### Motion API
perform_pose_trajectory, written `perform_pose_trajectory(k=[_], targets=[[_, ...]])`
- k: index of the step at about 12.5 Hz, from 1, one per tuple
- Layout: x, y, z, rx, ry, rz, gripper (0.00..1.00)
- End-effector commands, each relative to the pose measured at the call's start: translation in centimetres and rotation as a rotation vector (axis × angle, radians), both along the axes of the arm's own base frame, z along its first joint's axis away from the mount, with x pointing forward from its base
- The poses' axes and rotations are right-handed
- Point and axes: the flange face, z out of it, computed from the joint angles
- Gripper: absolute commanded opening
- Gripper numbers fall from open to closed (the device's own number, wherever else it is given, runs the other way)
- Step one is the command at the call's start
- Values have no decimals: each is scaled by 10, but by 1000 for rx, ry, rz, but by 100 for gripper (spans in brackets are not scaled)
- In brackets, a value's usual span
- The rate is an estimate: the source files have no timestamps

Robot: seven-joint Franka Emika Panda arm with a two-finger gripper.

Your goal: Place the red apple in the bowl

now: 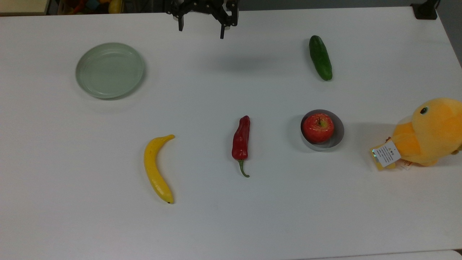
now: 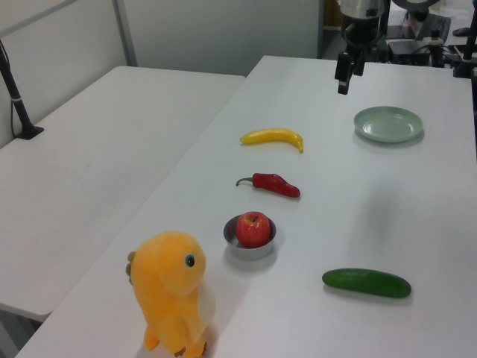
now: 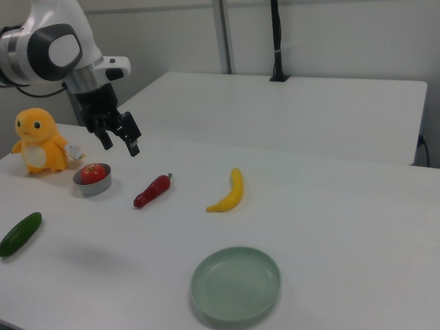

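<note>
I'm looking at a lab: bare white tables (image 2: 112, 142), a robot arm (image 3: 51, 51), equipment and cables (image 2: 417, 37) crowding the background.

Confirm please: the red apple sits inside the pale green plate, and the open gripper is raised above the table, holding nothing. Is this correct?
Not quite. The red apple sits inside the grey bowl, not the pale green plate, which holds nothing; the top view shows this. The rest is right: the open gripper is raised above the table, holding nothing.
</note>
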Motion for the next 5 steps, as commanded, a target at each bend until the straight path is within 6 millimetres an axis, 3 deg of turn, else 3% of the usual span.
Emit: perform_pose_trajectory(k=[1, 5], targets=[[-9, 0, 0, 27, 13, 33, 100], [-6, -9, -1, 94, 22, 6, 100]])
